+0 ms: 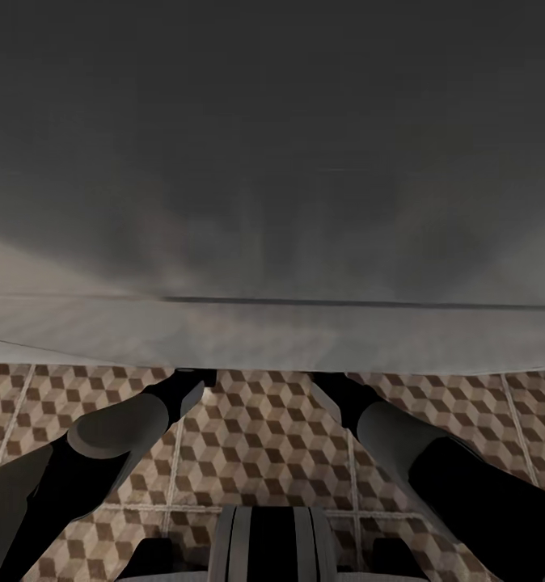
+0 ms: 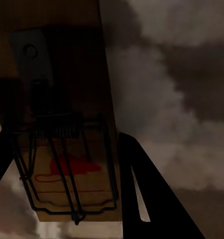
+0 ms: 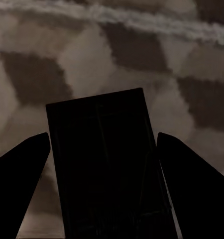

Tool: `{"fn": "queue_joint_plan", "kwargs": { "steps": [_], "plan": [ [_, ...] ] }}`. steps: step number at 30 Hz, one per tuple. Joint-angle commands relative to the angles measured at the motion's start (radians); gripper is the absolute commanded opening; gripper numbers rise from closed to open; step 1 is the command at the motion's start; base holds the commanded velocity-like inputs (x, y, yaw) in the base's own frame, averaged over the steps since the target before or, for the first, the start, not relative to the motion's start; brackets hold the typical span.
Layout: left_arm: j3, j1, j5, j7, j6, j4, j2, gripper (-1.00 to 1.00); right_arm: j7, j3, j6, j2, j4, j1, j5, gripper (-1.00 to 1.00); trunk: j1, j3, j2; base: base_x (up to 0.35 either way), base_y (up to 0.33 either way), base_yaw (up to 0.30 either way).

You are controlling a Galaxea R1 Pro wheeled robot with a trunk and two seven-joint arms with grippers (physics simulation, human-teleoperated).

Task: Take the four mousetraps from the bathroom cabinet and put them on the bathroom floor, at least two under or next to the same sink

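Item: mousetrap, wooden base with wire spring and red printed mark (image 2: 67, 149), seen in the left wrist view lying between the dark fingers (image 2: 152, 199) of the left tool (image 2: 67, 199); the fingers flank it closely and appear to hold it, though contact itself is lost in shadow. Second item: mousetrap (image 3: 104, 164), a dark flat rectangle in the right wrist view, set between the two fingers (image 3: 191, 174) of the right tool (image 3: 104, 199), likewise seemingly clamped, with the cube-patterned bathroom floor (image 3: 132, 55) beyond it at 12 o'clock. Head view: both forearms, left arm (image 1: 111, 440) at 8 o'clock and right arm (image 1: 410, 440) at 4 o'clock, reach forward under a broad pale slab (image 1: 272, 331) that crosses the picture and hides both tools; judged to be the bathroom sink's underside or front, not certain. Bathroom floor tiles (image 1: 256, 436) show at 6 o'clock. Step in hand, as judged: carrying two traps to the floor beneath the sink. Next move calls for lowering each tool close to the tiles, parting the fingers, then withdrawing without dragging the traps.
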Motion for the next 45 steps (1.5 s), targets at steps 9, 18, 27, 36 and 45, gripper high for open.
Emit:
{"fn": "queue_joint_plan", "kwargs": {
  "steps": [9,18,27,36,45],
  "plan": [
    [0.004,0.019,0.005,0.0,0.003,-0.001,-0.001,-1.0,-0.006,0.007,0.022,-0.001,-0.005,-0.002,-0.005,-1.0,0.004,-0.032,-0.002,0.0,0.0,0.0],
    [0.004,0.019,0.005,0.0,0.003,0.0,-0.001,-1.0,-0.003,0.006,-0.031,-0.005,-0.018,0.0,-0.002,-1.0,0.004,-0.032,-0.002,0.0,0.0,0.0],
    [0.004,0.019,0.005,0.0,0.003,0.0,-0.001,-1.0,-0.003,0.007,-0.051,-0.003,-0.018,0.0,0.002,-1.0,0.004,-0.032,-0.002,0.0,0.0,0.0],
    [0.004,0.019,0.005,0.0,0.003,0.0,-0.001,-1.0,-0.003,0.01,-0.044,-0.002,-0.026,0.0,0.006,-1.0,0.004,-0.032,-0.002,0.0,0.0,0.0],
    [0.004,0.019,0.005,0.0,0.003,0.0,-0.001,-1.0,-0.003,0.011,-0.041,-0.002,-0.027,0.0,0.006,-1.0,0.004,-0.032,-0.002,0.0,0.0,0.0]
  ]
}}
